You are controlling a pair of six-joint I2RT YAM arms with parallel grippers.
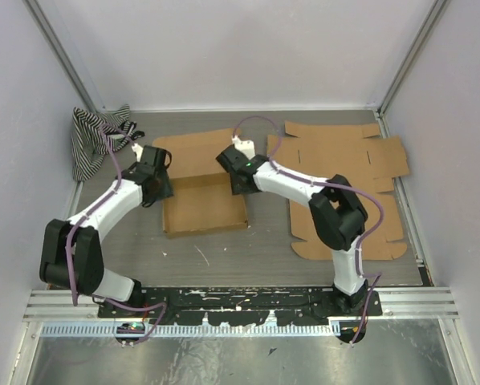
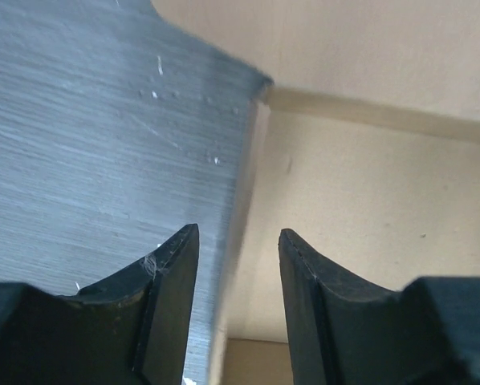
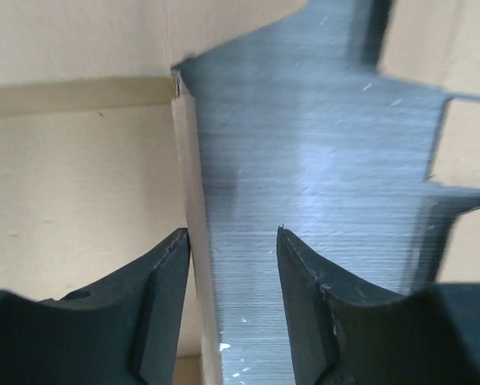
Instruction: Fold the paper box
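Note:
The paper box (image 1: 204,204) is brown cardboard, partly folded, with its side walls raised and its back flap (image 1: 193,148) flat on the table. My left gripper (image 1: 160,188) is at the box's left wall. In the left wrist view it (image 2: 238,241) is open, and the upright wall edge (image 2: 244,208) stands in the gap, touching neither finger. My right gripper (image 1: 242,183) is at the right wall. It (image 3: 233,233) is open too, with the wall (image 3: 193,176) just beside its left finger (image 3: 164,281) and bare table under the rest of the gap.
A stack of flat, unfolded cardboard sheets (image 1: 348,172) lies on the right of the grey table (image 1: 224,253). A striped cloth (image 1: 95,140) is bunched in the back left corner. White walls close in the table on three sides.

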